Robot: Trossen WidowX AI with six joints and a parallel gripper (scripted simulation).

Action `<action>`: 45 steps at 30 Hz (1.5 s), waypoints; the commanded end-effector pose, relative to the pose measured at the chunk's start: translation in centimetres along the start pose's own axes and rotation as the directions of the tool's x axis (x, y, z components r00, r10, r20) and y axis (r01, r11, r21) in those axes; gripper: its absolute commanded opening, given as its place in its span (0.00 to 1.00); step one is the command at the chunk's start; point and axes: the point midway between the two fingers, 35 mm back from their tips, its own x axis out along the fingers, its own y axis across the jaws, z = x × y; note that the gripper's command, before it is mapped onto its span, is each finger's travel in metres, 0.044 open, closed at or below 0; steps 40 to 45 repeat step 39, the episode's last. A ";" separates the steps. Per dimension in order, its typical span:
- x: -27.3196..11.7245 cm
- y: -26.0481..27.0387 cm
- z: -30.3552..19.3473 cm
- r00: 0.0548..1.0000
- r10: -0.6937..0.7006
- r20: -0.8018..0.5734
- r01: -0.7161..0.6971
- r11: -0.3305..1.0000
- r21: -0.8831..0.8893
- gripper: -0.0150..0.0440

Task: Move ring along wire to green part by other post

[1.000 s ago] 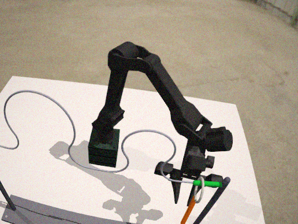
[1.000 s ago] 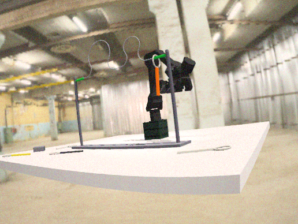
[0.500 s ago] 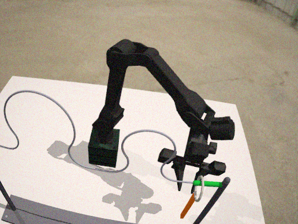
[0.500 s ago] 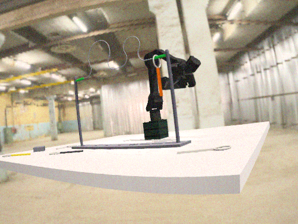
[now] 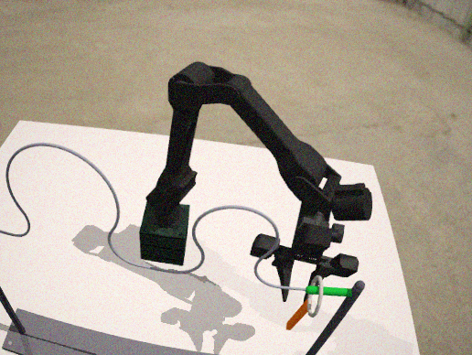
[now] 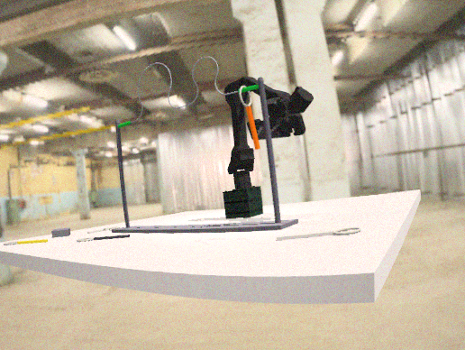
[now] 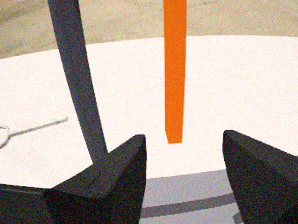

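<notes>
The pale ring (image 5: pixel 313 315) (image 6: pixel 241 96) hangs around the green part (image 5: pixel 338 291) (image 6: pixel 251 88) beside the right post (image 5: pixel 336 320) (image 6: pixel 268 153) (image 7: pixel 75 75), near that part's inner end. Its orange handle (image 5: pixel 298 316) (image 6: pixel 253 128) (image 7: pixel 175 75) points down and slants slightly. My gripper (image 5: pixel 298 293) (image 7: pixel 184 141) is partly open and empty. In the wrist view the handle's lower end shows between the separated fingertips, with gaps on both sides. In the top view the grey wire (image 5: pixel 230 207) crosses in front of one finger; contact cannot be told. The fingers are unclear in the exterior view.
The wire winds left to the other green part (image 6: pixel 124 124) on the left post (image 5: pixel 11 311) (image 6: pixel 122 176). Both posts stand on a grey base (image 5: pixel 46 327) (image 6: pixel 203 228). A grey ringed tool (image 6: pixel 302 235), a black tool (image 6: pixel 110 237), a yellow tool (image 6: pixel 32 241) and a block (image 6: pixel 60 233) lie about.
</notes>
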 end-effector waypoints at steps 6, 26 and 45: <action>-0.2 0.0 0.0 1.000 0.000 -0.001 0.000 1.000 0.000 0.57; -5.0 -0.1 0.1 1.000 0.001 0.001 -0.001 1.000 0.000 1.00; -5.0 -0.1 0.1 1.000 0.001 0.001 -0.001 1.000 0.000 1.00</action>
